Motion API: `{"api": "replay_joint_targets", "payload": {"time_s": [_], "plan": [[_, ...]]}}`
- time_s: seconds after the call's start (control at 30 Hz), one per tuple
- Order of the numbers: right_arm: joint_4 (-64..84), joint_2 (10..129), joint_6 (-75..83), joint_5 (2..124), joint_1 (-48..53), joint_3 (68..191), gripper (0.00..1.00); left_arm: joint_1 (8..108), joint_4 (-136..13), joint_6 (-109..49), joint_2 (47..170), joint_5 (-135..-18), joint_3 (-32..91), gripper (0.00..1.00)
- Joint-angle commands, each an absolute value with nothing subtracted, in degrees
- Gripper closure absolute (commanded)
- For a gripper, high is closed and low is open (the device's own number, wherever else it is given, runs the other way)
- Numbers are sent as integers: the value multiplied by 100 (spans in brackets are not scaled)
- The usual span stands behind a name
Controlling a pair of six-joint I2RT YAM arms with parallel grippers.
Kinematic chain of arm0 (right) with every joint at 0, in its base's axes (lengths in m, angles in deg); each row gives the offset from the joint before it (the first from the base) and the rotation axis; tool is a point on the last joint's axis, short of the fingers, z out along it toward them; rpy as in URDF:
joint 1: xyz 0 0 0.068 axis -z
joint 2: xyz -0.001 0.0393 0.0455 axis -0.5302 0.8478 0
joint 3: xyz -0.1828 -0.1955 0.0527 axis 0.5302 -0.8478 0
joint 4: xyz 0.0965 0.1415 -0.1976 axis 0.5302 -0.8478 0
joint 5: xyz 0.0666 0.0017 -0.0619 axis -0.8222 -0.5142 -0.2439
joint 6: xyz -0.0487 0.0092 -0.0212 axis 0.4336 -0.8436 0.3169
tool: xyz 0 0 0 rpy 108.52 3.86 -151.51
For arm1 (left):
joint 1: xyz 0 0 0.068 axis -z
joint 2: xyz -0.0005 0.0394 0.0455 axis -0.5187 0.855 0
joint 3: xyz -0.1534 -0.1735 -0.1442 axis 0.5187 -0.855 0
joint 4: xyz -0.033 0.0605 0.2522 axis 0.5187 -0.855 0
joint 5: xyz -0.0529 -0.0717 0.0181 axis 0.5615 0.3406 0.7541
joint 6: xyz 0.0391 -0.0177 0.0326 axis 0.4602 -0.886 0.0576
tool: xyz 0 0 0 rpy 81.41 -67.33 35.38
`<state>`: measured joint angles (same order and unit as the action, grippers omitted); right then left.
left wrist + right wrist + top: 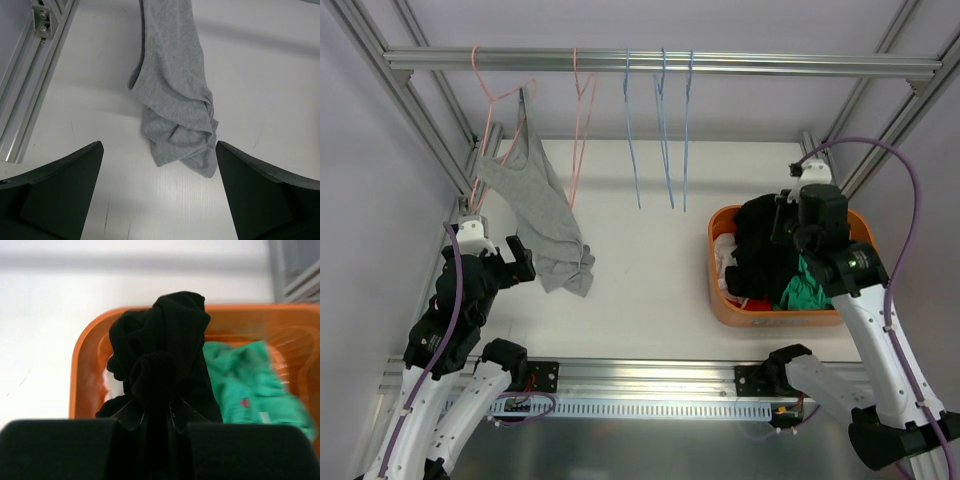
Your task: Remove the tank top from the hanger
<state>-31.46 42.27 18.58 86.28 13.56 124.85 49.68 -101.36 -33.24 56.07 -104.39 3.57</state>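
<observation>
Grey tank top (533, 205) hangs off the pink hanger (506, 92) on the rail (720, 64), far left. Its bottom end is bunched on the tabletop (650, 270). Left gripper (159, 147) is up well clear of that bunch w/ jaws spread wide, nothing btwn them. Right gripper (152, 425) is over the orange basket (770, 312), jaws pinching a black garment (165, 335).

White matte worktop (650, 260), few faint scuff marks (106, 216) near left. Alu extrusion frame: horiz. bar (660, 62) across far top, angled posts (408, 100) left & right, slotted rail (650, 378) along near edge. Pale lilac-grey walls (360, 200) both sides & far. Soft even light, weak shadows.
</observation>
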Motion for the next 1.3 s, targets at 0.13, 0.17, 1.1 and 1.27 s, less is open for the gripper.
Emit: {"api": "replay_joint_targets", "payload": {"time_s": [0.13,0.17,1.1,1.27], "plan": [[-1468,3831,346,7480,988,10077,100,4997,-9920,-3352,5544,-10509,321,1],[-1266,3928,267,7436,970,9883,100,4997,-9920,-3396,5509,-10588,312,1],[-3470,3754,1039,8763,987,12095,0,4909,-10772,-3045,9195,-10774,5536,1],[-3549,2675,1382,8193,979,12061,1,4067,-11431,-2781,10647,-9904,7025,1]]}}
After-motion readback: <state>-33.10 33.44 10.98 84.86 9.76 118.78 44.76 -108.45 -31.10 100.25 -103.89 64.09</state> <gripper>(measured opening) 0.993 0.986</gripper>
